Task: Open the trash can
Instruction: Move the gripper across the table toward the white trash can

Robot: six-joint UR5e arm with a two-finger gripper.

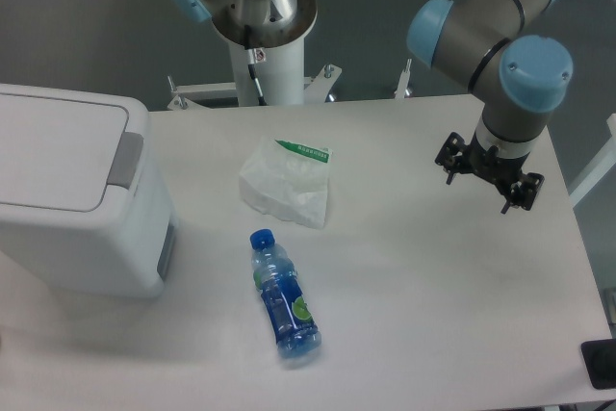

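The trash can [77, 228], a large white boxy bin, stands at the left edge of the table. Its flat white lid [53, 146] lies down flat, with the grey push tab [125, 159] on its right side. My gripper [488, 172] hangs over the right side of the table, far from the bin, pointing down under the blue-capped wrist. The wrist and a black bracket hide its fingers, and nothing shows in its grasp.
A white tissue pack [287, 180] with a green label lies near the table's middle. A blue-capped plastic bottle [284, 297] lies on its side toward the front. The arm's white base pedestal [265, 40] rises behind the table's back edge.
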